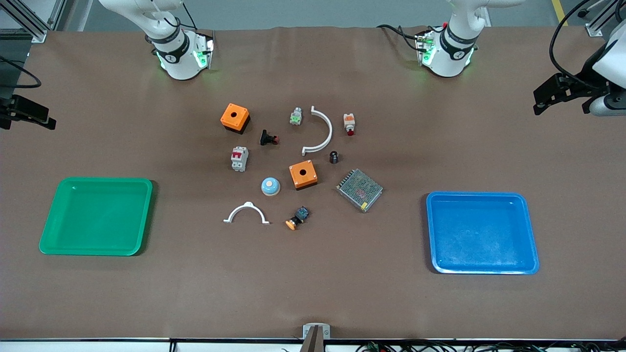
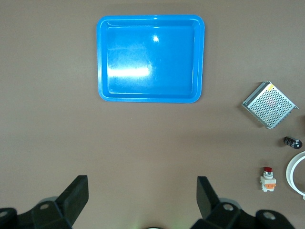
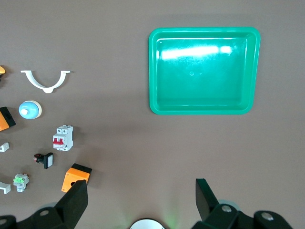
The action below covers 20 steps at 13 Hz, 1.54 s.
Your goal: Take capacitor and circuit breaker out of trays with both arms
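The capacitor [image 1: 334,157], a tiny black cylinder, stands on the table mid-cluster beside a white arc [image 1: 320,130]; it also shows in the left wrist view [image 2: 292,142]. The breaker [image 1: 239,159], a light-grey block with red levers, lies toward the right arm's end of the cluster and shows in the right wrist view [image 3: 63,138]. My left gripper [image 1: 536,101] is open and empty over bare table at the left arm's end [image 2: 141,186]. My right gripper [image 1: 46,120] is open and empty over bare table at the right arm's end [image 3: 140,188].
A blue tray [image 1: 530,234] lies toward the left arm's end, a green tray [image 1: 49,230] toward the right arm's. Two orange boxes [image 1: 234,117] [image 1: 302,175], a mesh power supply [image 1: 359,189], a second white arc [image 1: 246,213] and several buttons surround the parts.
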Motion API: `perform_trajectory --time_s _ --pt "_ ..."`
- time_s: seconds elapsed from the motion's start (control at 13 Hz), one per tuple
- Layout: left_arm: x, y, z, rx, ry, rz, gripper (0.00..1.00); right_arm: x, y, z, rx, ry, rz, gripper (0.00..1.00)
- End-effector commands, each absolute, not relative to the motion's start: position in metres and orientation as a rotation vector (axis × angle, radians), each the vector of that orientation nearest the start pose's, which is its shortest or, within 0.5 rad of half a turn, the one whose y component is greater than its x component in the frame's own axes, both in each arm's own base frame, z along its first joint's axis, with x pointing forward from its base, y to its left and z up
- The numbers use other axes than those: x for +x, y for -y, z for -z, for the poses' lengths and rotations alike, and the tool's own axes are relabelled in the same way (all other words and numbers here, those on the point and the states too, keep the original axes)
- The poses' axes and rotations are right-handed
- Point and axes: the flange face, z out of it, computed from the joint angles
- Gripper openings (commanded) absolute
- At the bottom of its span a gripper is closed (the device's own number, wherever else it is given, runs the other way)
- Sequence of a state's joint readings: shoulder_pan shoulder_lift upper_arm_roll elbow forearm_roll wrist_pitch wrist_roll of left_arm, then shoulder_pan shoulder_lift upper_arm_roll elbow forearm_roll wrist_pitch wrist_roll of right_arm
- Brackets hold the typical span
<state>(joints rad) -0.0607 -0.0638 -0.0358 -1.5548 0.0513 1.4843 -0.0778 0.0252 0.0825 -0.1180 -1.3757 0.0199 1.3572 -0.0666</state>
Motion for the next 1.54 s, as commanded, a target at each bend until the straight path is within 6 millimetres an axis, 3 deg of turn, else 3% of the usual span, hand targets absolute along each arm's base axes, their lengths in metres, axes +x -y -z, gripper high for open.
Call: perform_trajectory --time_s 0.0,0.46,1.46 --pt "0.517 0.05 -0.66 -3.103 -0.057 -0.021 1.0 0.528 0.042 -0.647 -3.098 -0.023 -0.098 1.0" --pt "0.517 0.062 -0.638 -3.14 -0.082 -0.08 1.0 0.507 0.055 -0.649 -3.096 -0.038 -0.078 1.0" --pt "0.524 0.06 -0.652 -3.128 -0.064 -0.034 1.0 0.502 0.058 -0.651 -3.097 -0.047 -0.066 1.0"
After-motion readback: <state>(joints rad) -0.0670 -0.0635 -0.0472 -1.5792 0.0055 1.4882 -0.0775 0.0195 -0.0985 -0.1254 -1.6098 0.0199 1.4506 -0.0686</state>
